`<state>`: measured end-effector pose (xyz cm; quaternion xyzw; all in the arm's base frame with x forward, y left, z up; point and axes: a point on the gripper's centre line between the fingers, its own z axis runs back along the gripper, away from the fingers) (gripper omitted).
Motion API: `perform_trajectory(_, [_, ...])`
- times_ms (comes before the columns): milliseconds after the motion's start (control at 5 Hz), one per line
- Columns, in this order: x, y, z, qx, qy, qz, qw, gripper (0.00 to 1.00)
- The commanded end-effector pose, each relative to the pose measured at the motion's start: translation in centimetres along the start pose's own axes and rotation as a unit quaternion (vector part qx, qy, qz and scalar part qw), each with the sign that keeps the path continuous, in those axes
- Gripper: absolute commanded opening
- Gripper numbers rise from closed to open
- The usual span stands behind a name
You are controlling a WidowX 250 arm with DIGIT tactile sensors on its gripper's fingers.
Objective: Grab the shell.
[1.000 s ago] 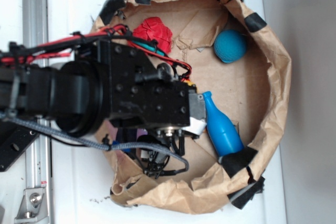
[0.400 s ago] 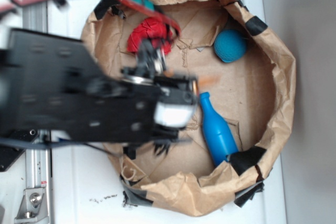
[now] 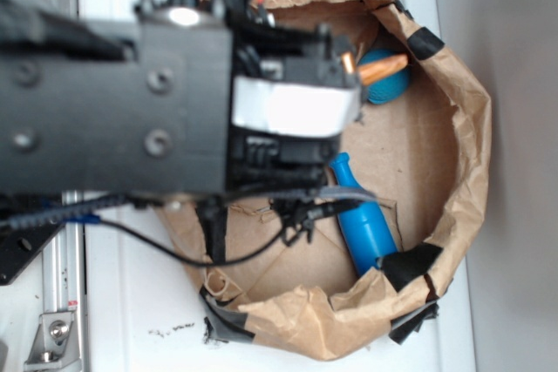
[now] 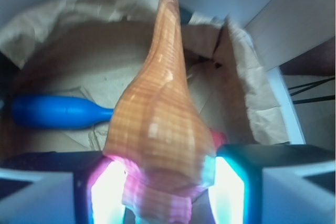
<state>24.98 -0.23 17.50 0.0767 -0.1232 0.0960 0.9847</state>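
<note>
Shell (image 4: 157,129) clamped in hand (image 4: 163,182)

Robot arm (image 3: 113,102): matte black blocky housing w/ round screw heads, white/silver band near wrist. Black cables (image 3: 174,246) loop beneath, red wires at top. Gripper (image 4: 163,182): black fingers (image 4: 262,156), pads lit cyan and pink-white.
</note>
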Motion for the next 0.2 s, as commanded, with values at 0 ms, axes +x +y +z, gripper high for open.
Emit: perform_trajectory(0, [-0.87, 0.6, 1.26, -0.031, -0.023, 0.024, 0.999, 0.0])
